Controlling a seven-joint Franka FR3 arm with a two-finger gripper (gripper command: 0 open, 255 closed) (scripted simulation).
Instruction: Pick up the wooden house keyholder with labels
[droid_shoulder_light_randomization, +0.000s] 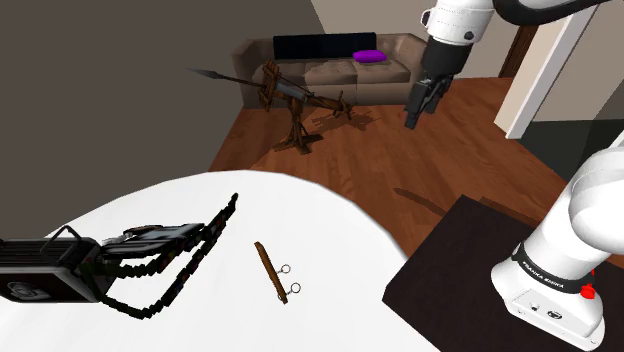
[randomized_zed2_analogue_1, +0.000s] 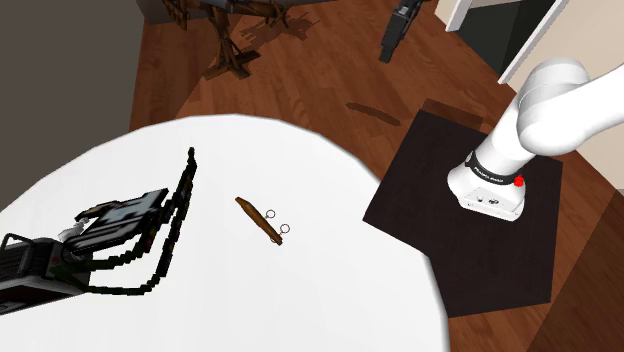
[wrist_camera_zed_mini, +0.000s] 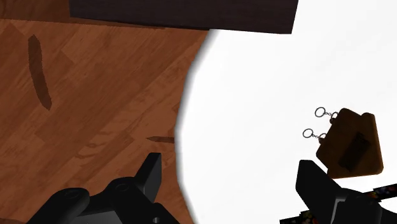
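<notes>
One brown keyholder stands upright on its edge near the middle of the round white table in the shoulder view, seen edge-on as a thin strip, with two small key rings at its side towards the view's right. One black device trailing several chain-like strands sits on the table at the view's left, apart from the keyholder. One black tool hangs in the air on the white arm, well apart from the keyholder and pictured against the wooden floor. Beyond stand one sofa with one purple cushion and one wooden frame carrying a long spear-like shaft. In the second exterior view the keyholder stands slantwise on the table with both key rings beside it, the black device at the view's left, the tool near the top edge, and the arm's base on one dark stand. In the wrist view the tool is released, its two fingers standing well apart and clasping nothing, over the table's edge. The keyholder shows as a house-shaped brown plaque with one dark rectangular patch, standing outside the gap, just past one finger, its two key rings on the side towards the tool's middle.
</notes>
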